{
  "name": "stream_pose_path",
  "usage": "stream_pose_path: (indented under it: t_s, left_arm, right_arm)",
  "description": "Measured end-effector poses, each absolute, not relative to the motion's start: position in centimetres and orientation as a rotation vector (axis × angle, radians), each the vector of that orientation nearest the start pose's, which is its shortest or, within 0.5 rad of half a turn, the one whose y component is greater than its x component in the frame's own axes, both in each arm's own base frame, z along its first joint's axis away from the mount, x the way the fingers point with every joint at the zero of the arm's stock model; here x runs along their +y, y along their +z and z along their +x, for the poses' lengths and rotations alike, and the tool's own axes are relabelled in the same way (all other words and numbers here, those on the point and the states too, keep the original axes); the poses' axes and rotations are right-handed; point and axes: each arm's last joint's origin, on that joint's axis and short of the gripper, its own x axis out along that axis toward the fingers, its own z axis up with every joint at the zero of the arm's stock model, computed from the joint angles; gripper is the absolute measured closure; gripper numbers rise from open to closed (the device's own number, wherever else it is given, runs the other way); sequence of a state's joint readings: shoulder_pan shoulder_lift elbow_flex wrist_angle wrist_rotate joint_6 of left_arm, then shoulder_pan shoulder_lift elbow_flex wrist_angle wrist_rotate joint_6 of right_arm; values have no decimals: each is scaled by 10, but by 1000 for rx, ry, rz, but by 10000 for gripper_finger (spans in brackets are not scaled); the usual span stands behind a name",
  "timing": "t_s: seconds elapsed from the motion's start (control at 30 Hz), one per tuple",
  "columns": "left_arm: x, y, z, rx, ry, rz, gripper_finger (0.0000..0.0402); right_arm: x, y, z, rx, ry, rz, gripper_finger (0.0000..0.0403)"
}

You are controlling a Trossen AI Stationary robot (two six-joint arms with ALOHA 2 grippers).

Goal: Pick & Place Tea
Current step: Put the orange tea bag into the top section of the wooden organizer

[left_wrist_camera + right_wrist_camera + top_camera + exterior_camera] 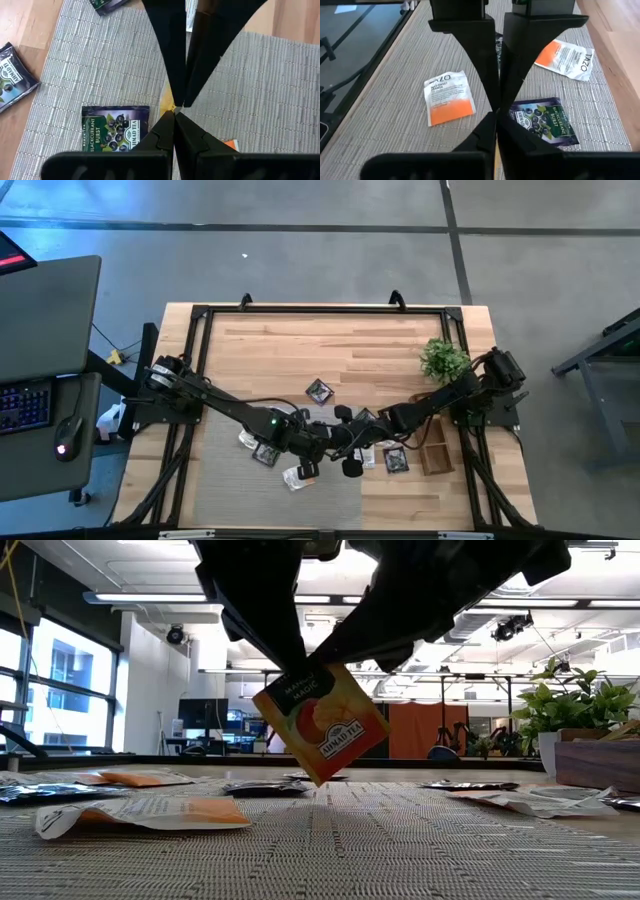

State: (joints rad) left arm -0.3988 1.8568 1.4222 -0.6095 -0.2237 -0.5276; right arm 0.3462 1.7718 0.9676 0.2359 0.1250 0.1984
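Observation:
An orange-yellow tea sachet (322, 722) hangs above the grey mat (240, 495) between both grippers. My left gripper (174, 114) and my right gripper (496, 114) meet tip to tip over the mat's right part (335, 442), and both are shut on this sachet. In the wrist views the sachet shows only edge-on, as a thin yellow strip (168, 102). Other sachets lie flat: a black one (116, 131), a white-and-orange one (447, 96) and another black one (319, 391) on the wood. My left gripper pinches the sachet's top corner (297, 682) between its two fingers, coming from above and slanting down from the table's left. The sachet hangs tilted below, lowest corner (318, 780) clear of the mat. My right gripper pinches the sachet's upper edge (345, 668) just beside the left fingers, slanting down from the table's right. Its fingers (400, 630) reach only the top of the sachet.
A green potted plant (443, 360) and a narrow wooden tray (435, 452) stand at the table's right side. More sachets lie around the grippers (396, 460), (265, 453), (298, 476). Bare wood (270, 350) lies toward the far edge.

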Motion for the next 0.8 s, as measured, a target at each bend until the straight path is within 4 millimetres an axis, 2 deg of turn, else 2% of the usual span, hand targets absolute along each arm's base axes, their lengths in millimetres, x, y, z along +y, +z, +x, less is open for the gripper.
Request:
stream_pose_path:
  t_s: [0.27,0.53,0.67,0.8]
  left_arm:
    - [-145,226,363,980,115,-157,395]
    - [-143,226,363,960,161,-107,320]
    - [-141,226,363,925,276,-145,290]
    - [-138,231,358,917,325,-187,285]
  right_arm:
    - [120,170,343,650,113,92,399]
    - [121,160,331,767,-29,97,400]
    - [113,178,312,814,-179,43,401]
    - [98,216,269,852,-404,52,402]
